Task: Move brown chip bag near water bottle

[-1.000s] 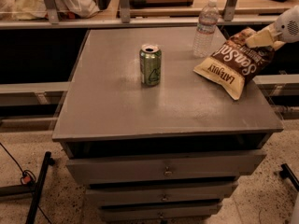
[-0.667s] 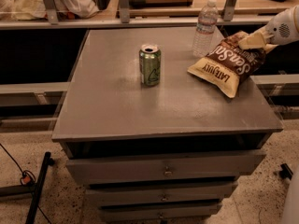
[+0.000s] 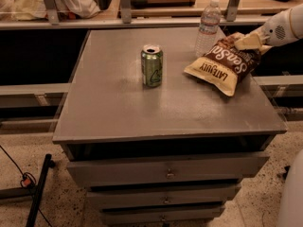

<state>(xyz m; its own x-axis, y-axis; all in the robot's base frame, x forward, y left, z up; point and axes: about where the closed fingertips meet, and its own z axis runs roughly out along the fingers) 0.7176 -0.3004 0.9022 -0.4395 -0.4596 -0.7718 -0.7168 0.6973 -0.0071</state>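
Observation:
The brown chip bag [image 3: 224,64] lies tilted on the right side of the grey cabinet top [image 3: 118,98], its tan "LATE JULY" band toward the front left. My gripper [image 3: 247,41] reaches in from the right edge and is opening at the bag's dark upper end. The water bottle [image 3: 207,27], clear with a white cap, stands upright at the back right, just left of the bag's upper end and close to it; I cannot tell whether they touch.
A green can [image 3: 152,65] stands upright near the middle of the top, left of the bag. A shelf rail [image 3: 142,20] with metal posts runs behind the cabinet. Drawers [image 3: 165,171] face the front. A cable lies on the floor at left.
The gripper has pulled the bag leftward and toward the back, bringing it closer to the water bottle. The can and the bottle have not moved.

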